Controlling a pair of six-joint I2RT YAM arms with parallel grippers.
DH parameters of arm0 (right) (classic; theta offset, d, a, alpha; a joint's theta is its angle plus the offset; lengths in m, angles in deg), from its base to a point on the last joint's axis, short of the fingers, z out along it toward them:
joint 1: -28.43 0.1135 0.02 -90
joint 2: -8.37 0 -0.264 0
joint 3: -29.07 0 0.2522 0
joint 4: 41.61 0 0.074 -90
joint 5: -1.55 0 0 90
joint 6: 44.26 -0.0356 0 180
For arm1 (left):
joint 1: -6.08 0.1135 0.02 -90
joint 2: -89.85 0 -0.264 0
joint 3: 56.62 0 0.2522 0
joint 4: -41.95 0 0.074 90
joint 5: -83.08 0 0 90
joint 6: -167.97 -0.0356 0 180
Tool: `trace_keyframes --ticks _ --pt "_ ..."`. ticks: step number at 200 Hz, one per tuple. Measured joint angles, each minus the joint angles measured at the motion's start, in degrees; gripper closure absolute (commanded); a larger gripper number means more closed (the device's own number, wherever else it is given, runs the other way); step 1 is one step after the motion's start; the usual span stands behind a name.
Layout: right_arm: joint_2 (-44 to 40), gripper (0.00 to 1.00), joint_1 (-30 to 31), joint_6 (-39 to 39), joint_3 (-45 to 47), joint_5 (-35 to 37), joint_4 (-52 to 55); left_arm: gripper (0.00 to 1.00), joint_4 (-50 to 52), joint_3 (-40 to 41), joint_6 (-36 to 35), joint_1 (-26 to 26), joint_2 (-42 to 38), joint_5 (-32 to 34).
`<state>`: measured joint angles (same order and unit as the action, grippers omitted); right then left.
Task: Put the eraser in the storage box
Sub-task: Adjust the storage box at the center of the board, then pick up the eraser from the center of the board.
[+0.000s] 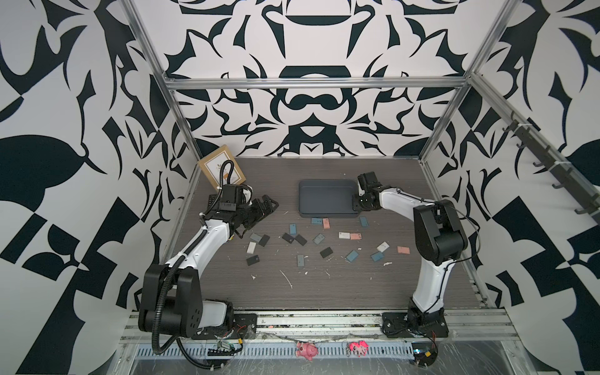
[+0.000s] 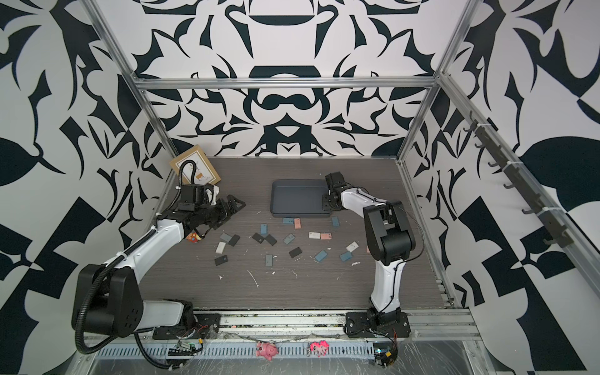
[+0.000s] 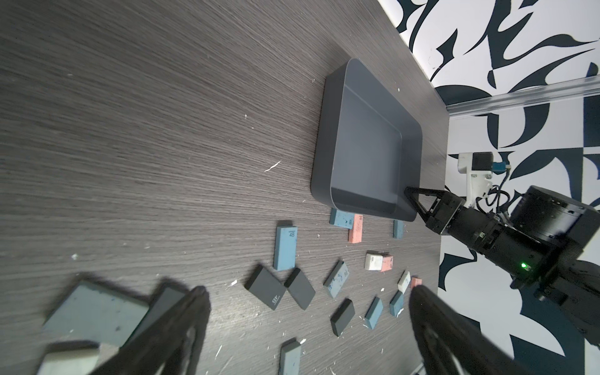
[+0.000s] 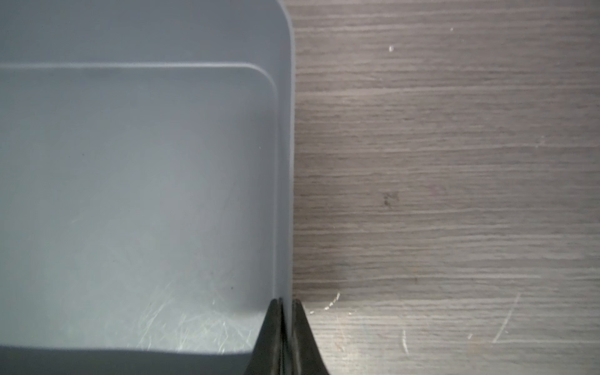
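The storage box [image 1: 324, 198] [image 2: 297, 198] is a shallow dark grey tray at the back middle of the table, with nothing inside it. My right gripper [image 1: 356, 206] [image 4: 287, 303] is shut on its right wall near the front corner, one finger inside and one outside. Several erasers in blue, black, pink and white lie scattered in front of the box, among them a blue eraser [image 3: 285, 248] and a black eraser [image 3: 268, 290]. My left gripper [image 1: 269, 206] [image 3: 308, 290] hovers wide open left of the box and holds nothing. It is above the leftmost erasers [image 1: 255, 237].
A tan picture frame [image 1: 222, 168] leans in the back left corner behind the left arm. White eraser crumbs [image 1: 287, 281] dot the dark wood table. A small colourful object [image 2: 193, 237] lies under the left forearm. Pink toys [image 1: 306, 350] sit on the front rail.
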<state>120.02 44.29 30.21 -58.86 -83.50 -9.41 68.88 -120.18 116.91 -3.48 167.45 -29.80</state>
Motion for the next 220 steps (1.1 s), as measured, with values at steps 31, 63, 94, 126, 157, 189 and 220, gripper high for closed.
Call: trace_keyframes --ticks 31,63,94,126,157,189,220 --pt "-0.28 0.75 0.02 -0.17 0.00 0.46 0.90 0.01 1.05 0.00 -0.24 -0.22 -0.76 0.61" --pt "-2.45 0.61 0.04 0.37 -0.61 0.72 2.19 0.01 2.80 -0.33 -0.63 -0.48 -1.81 1.36" --pt "-6.14 0.48 0.04 0.39 -1.90 0.79 3.10 0.01 4.52 -1.64 -1.05 -0.85 -3.41 2.58" --pt "-12.17 0.36 0.04 1.03 -1.36 0.81 4.28 0.01 6.51 -3.15 -1.92 -4.24 -7.10 6.05" --pt "-19.71 0.28 0.04 1.60 4.35 1.09 4.50 0.01 6.97 -5.62 -2.62 -10.78 -8.41 8.85" --pt "-22.99 0.28 0.04 1.95 12.37 1.09 4.94 0.01 6.47 -6.05 -2.84 -18.82 -7.93 12.46" --pt "-22.40 0.31 0.04 1.95 18.23 1.01 4.92 0.01 5.22 -6.05 -2.49 -24.61 -5.49 14.36"
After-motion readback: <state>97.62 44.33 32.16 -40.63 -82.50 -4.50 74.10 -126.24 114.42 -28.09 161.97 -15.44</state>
